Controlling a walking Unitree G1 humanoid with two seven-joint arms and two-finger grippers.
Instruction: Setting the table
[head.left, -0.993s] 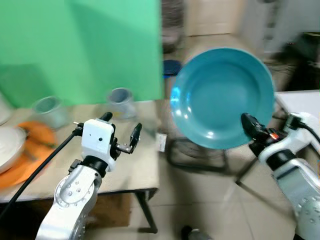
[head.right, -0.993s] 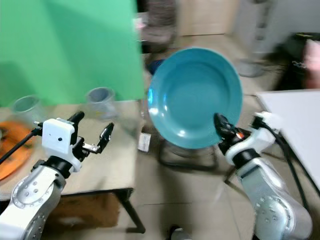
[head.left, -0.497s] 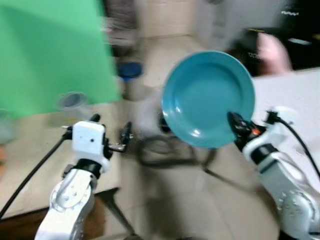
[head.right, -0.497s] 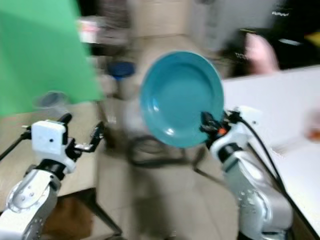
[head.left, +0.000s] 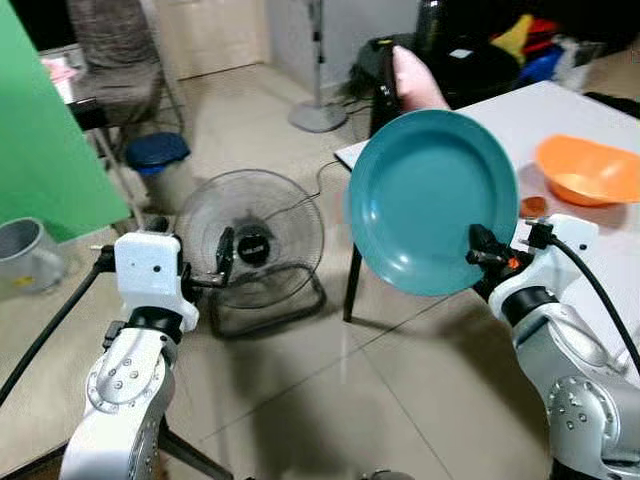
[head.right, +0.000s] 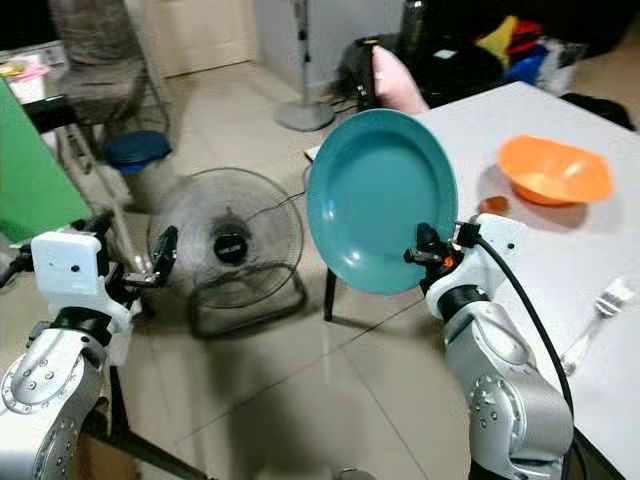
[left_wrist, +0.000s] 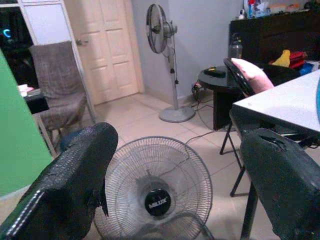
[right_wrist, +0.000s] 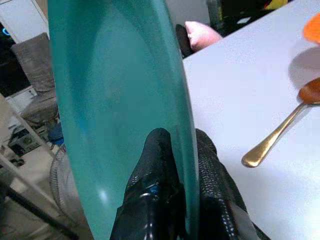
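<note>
Left gripper (head.left: 198, 268) held spread and empty above the round wire floor fan (head.left: 249, 247); round teal plate (head.left: 432, 202) pinched upright at its lower rim by the right gripper (head.left: 480, 252), short of the white table (head.right: 560, 240), slippage being risked by so narrow an edge hold.

We are seeing a round floor fan (head.left: 249, 244) sitting low on the tiled floor (head.left: 330, 380), near the middle of the scene. Further back, a tall standing fan (head.left: 316, 60) is rising beside a pale panelled door (left_wrist: 108, 45). At far left a chair draped with a grey towel (head.left: 112, 48) is standing, with a blue bin (head.left: 158, 156) just in front of it. A green board (head.left: 45, 150) is leaning at the left, and a grey cup (head.left: 27, 254) is sitting near it. At far right, a pink cushion (head.left: 415, 83) is resting on a dark folding chair (left_wrist: 240, 80).
</note>
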